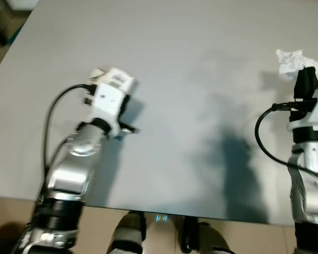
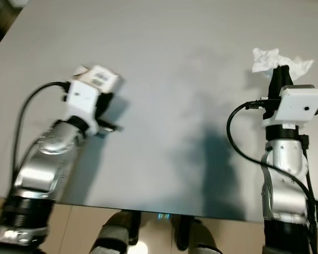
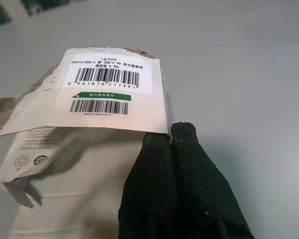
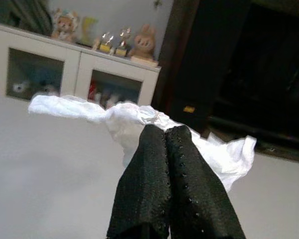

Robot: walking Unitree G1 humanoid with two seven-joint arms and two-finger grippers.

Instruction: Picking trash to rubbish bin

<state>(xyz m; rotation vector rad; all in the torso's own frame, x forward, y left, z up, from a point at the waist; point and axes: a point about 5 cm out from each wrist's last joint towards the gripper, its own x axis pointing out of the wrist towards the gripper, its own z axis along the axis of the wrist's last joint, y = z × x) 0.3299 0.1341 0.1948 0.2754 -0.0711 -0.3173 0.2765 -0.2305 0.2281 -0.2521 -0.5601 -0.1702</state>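
Grey and bare, the table stretches out under both my arms, and I place everything by it. Over its left part, my left gripper has its two black fingers pressed together on the edge of a torn cardboard packet, white with barcodes printed on its label. The packet sticks out just past my fingertips, on the side away from me, and its lower flap seems to lie against the table top. Over the right part of the table, near its right edge, my right gripper has its fingers closed together too, with their tips touching a crumpled white tissue. The tissue is pinched at the tips, held up above the table, and spreads out to either side of them. Packet and tissue are well apart, with open table between them.
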